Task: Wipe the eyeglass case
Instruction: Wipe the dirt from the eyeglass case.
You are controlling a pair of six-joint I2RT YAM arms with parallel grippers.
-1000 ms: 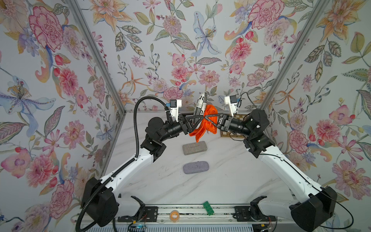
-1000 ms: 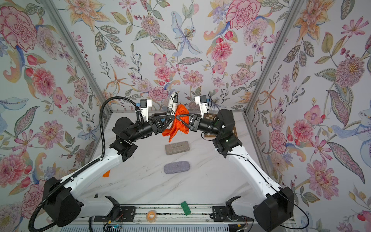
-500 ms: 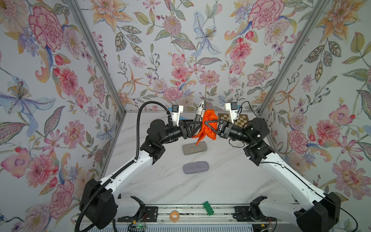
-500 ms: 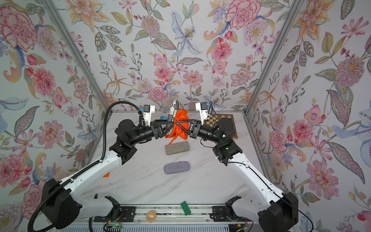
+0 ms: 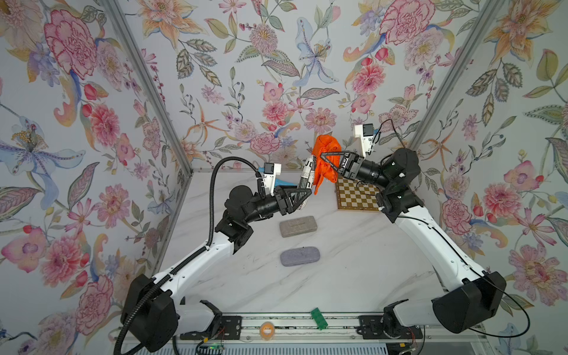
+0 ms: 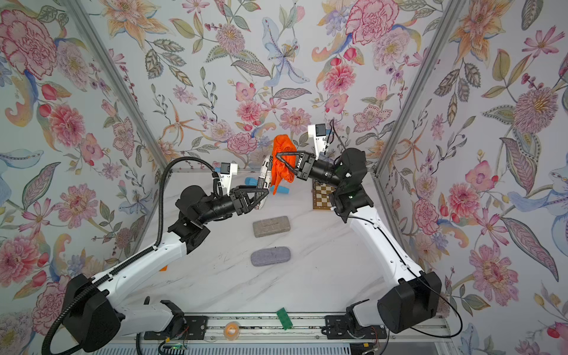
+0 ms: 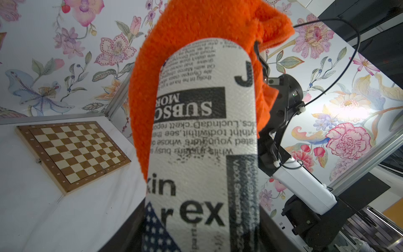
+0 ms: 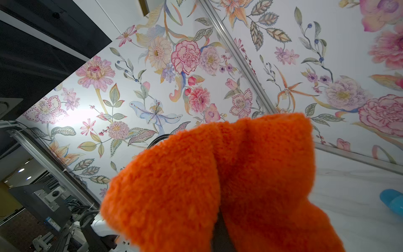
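Observation:
The eyeglass case [image 5: 308,173] [image 6: 265,175], white with black newspaper print, is held up above the back of the table. My left gripper [image 5: 304,196] [image 6: 261,196] is shut on its lower end. In the left wrist view the eyeglass case [image 7: 202,141] fills the middle, with the orange cloth [image 7: 196,21] wrapped behind its upper end. My right gripper [image 5: 322,156] [image 6: 278,155] is shut on the orange cloth [image 5: 327,144] [image 6: 284,143], which is pressed against the top of the case. The orange cloth [image 8: 218,185] hides the jaws in the right wrist view.
A grey case [image 5: 298,226] and a purple case [image 5: 300,257] lie mid-table. A chessboard [image 5: 358,195] sits at the back right and a blue object [image 6: 250,181] at the back. A green piece [image 5: 318,318] and a tape roll [image 5: 268,329] rest on the front rail.
My right gripper dipped with the cloth, then rose, dragging the cloth to the top end of the case. My left gripper has sunk a little, still holding the case.

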